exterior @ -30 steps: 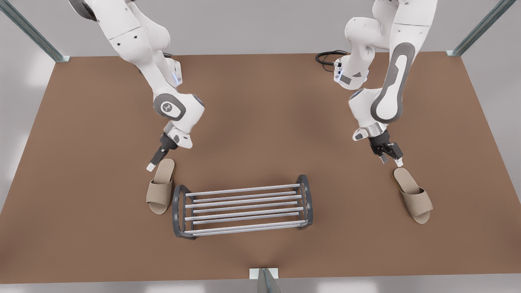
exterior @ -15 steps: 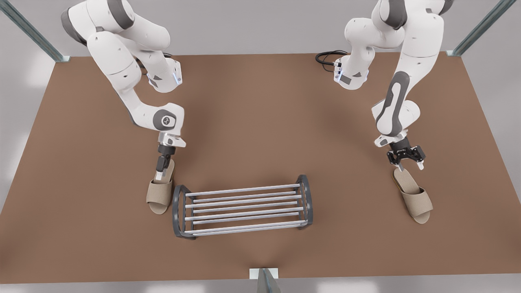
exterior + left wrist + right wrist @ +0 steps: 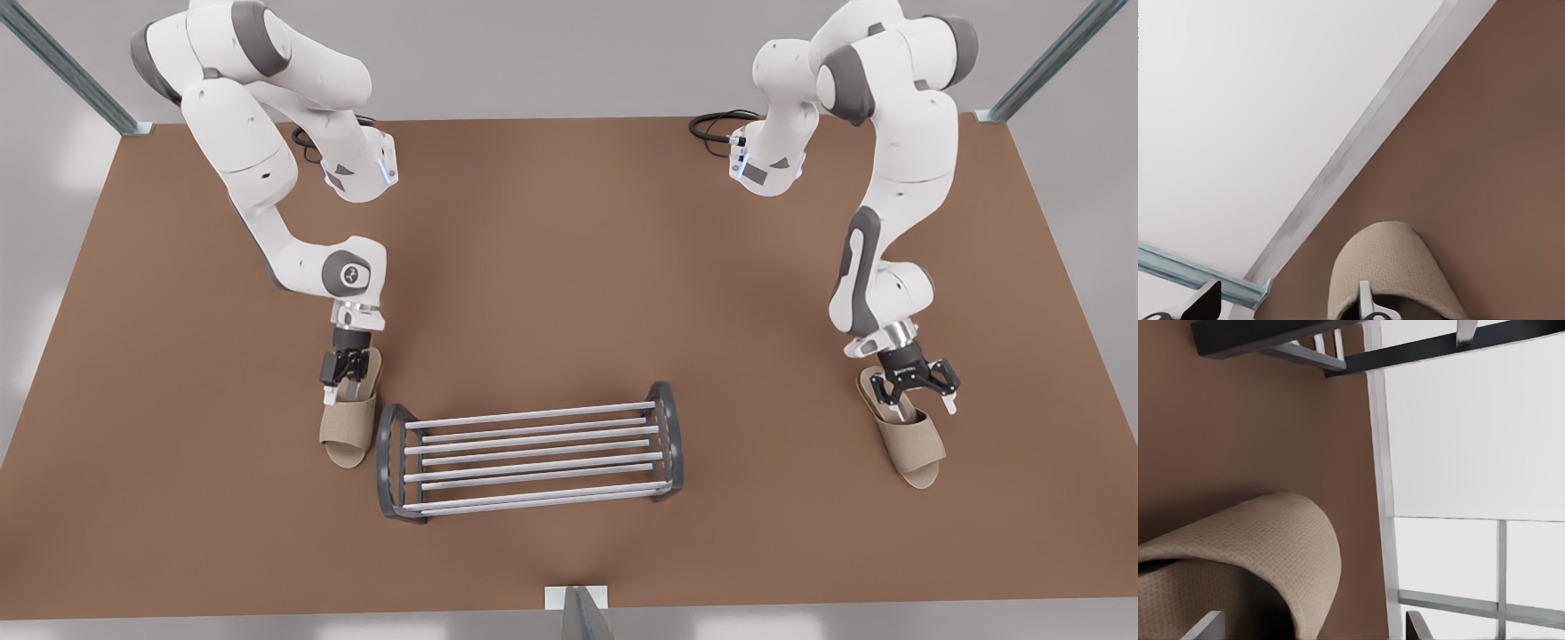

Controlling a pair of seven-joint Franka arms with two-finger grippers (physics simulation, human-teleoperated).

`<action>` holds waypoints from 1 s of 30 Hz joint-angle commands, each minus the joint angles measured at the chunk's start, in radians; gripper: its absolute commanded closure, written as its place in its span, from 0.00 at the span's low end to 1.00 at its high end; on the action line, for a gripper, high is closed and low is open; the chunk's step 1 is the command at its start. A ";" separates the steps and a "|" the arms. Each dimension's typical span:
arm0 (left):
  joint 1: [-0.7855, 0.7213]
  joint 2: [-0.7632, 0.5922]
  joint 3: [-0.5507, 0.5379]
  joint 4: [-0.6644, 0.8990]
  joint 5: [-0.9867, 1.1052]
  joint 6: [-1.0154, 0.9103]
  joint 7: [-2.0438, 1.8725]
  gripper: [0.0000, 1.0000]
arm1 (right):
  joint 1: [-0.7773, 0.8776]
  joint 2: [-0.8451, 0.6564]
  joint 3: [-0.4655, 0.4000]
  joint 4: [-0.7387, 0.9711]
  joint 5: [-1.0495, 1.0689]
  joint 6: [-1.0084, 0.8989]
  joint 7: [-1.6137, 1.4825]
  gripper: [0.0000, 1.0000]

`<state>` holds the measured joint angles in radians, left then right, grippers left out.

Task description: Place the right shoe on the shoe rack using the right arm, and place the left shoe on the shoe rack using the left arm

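While both slippers lie flat on the table [image 3: 569,249], neither is gripped yet.

Front view: the right gripper [image 3: 343,384] is down over the middle of the right shoe [image 3: 348,427], which sits just beside the shoe rack [image 3: 533,449] at its end on the front view's left. The left gripper [image 3: 916,396] is spread over the left shoe [image 3: 907,440], well apart from the rack on the front view's right.

Left wrist view: fingers [image 3: 1365,300] are parted, one inside the strap opening.

Right wrist view: fingers [image 3: 1208,627] are wide apart, flanking the strap, with the rack beyond.

Judgement: the slippers are light, soft fabric that will flex. Pinch the strap or sole edge, not the toe.

Versus 1.0 s ago: both grippers have dropped from behind the heels onto the shoes. Shoes and rack are unmoved.
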<state>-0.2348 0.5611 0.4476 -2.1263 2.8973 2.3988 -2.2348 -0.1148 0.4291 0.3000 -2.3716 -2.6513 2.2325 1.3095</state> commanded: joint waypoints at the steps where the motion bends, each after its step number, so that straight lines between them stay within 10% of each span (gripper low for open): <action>1: 0.000 0.014 0.000 0.014 0.043 -0.006 -0.332 0.00 | 0.003 0.003 -0.004 0.003 -0.009 -0.002 0.220 0.00; 20: -0.001 0.079 0.029 0.022 0.097 -0.067 0.029 0.00 | 0.007 0.030 -0.051 0.054 -0.047 -0.007 0.198 0.03; 30: -0.001 0.140 0.034 0.082 0.095 -0.081 0.021 0.00 | 0.015 0.043 -0.059 0.060 -0.049 -0.008 0.200 0.35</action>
<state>-0.2357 0.6971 0.4820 -2.0500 2.8973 2.3247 -2.2453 -0.1006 0.4701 0.2413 -2.3132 -2.6997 2.2249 1.4707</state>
